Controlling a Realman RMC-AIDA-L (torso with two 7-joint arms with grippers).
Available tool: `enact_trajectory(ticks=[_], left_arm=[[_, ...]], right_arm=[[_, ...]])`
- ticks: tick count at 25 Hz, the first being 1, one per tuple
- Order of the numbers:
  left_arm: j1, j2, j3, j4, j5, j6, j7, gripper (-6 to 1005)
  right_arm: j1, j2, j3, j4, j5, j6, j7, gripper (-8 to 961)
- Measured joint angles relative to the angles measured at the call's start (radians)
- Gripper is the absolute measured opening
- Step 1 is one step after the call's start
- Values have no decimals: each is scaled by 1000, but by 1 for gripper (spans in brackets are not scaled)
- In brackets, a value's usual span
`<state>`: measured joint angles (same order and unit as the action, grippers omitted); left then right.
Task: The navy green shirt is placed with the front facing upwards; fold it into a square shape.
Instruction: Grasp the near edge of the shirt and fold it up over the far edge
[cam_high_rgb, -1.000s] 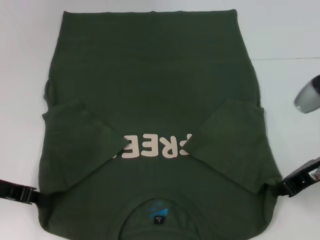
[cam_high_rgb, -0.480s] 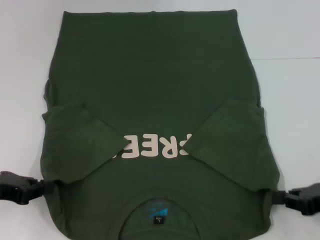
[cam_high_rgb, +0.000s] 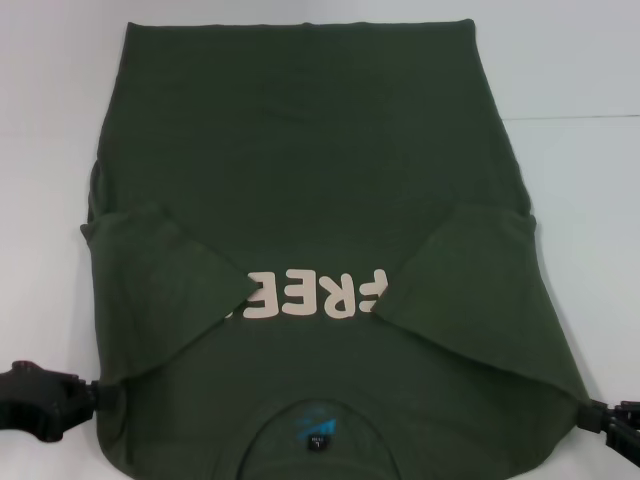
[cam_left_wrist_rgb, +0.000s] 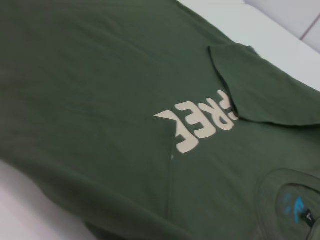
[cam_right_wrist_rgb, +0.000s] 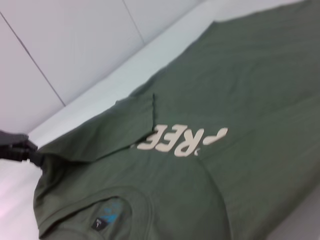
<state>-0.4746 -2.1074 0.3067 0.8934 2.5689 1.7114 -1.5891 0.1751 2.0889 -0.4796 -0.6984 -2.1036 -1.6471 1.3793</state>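
A navy green shirt (cam_high_rgb: 310, 180) lay flat, front up, across a white worktop (cam_high_rgb: 580, 200), its collar (cam_high_rgb: 318, 435) nearest the robot and its hem at the far side. Both short sleeves were folded inward over the chest, partly covering the cream lettering (cam_high_rgb: 315, 295). The left gripper (cam_high_rgb: 85, 398) sat at the shirt's near left shoulder corner and the right gripper (cam_high_rgb: 592, 415) at the near right one, each meeting the cloth edge; both pairs of jaws were closed on fabric.
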Motion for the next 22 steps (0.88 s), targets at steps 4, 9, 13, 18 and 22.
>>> enact_trajectory(ticks=[4,9,13,18,22], left_arm=[[25,-1,-46,-16,-1,33,111,28],[59,4,-125,1,10,131,238,28],[102,3,-142,32,18,215,334,28],[143,-2,-144,76,26,270,371,27],[142,12,-194,84,14,298,386,27]], right_arm=[[-30,-1,70,14,0,-44,-85,29],[-71,1,183,22,0,-118,-186,30],[-124,1,216,24,-4,-193,-255,30],[-201,3,257,46,-13,-254,-328,29],[-228,-1,297,79,-15,-257,-381,29]])
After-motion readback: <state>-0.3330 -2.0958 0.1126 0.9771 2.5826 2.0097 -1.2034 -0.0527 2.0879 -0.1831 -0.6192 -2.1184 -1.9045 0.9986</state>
